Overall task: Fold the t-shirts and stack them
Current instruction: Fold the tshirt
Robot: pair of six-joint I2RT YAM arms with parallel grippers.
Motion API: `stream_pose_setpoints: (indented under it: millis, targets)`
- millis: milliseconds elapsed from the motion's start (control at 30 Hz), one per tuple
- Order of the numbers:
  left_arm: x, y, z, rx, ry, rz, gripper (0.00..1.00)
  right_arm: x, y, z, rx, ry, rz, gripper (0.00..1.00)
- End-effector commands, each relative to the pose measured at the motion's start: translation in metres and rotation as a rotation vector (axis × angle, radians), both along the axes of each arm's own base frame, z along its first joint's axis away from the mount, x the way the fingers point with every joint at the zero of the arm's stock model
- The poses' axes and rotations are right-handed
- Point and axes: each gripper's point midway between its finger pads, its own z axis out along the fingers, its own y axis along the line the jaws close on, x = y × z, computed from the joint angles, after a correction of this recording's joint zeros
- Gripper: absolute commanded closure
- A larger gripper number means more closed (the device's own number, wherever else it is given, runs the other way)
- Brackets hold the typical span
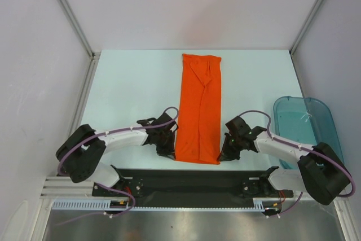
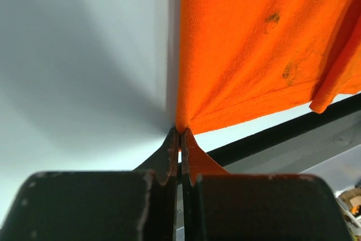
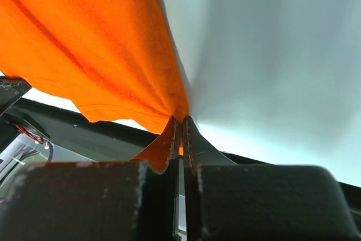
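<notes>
Folding is judged to be partway done. One orange t-shirt [image 1: 198,108] is laid on the pale desk [image 1: 130,100], roughly at its middle, as a long narrow strip running from the near edge toward the far wall. Both long sides appear to be turned in, so the lengthwise folds can be counted as made. A few creases are seen at the far end, where the cloth is slightly bunched.

The left hand [image 1: 169,152] is set at the near left corner of the strip, with its fingers pressed together on the cloth. In the left wrist view a small pinch of orange fabric is gripped between the fingertips, and the corner stays low at the desk surface. The right hand [image 1: 224,152] is placed likewise at the near right corner, pressed shut on its own pinch of fabric, with pleats fanning out from the grip.

What is left, by this reading, is the crosswise folding. The near end would have to be carried toward the far end, perhaps more than once, until a compact packet is formed. No finished stack is seen, and no second shirt is in view, so the stacking is judged not yet begun. A translucent teal bin [image 1: 307,128] is set at the right edge of the desk, well apart from the shirt.
</notes>
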Motion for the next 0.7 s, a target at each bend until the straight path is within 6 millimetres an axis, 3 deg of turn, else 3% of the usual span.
stream_pose_setpoints:
  millis: [0,467,567,667]
  targets:
    - [-0.008,0.006,0.0,-0.024,0.03,0.01,1.0,-0.005,-0.007,-0.003,-0.013,0.01,0.0,1.0]
    - [-0.012,0.007,0.0,-0.062,0.045,0.003,0.99,-0.009,-0.002,-0.005,0.01,0.023,0.041,1.0]
    - [-0.009,0.006,0.007,-0.087,0.014,-0.005,0.85,-0.009,0.0,-0.002,0.031,0.015,0.053,0.97]
    - [-0.007,0.008,0.014,-0.105,-0.013,-0.007,0.72,-0.009,0.001,0.003,0.048,-0.007,0.058,0.82]
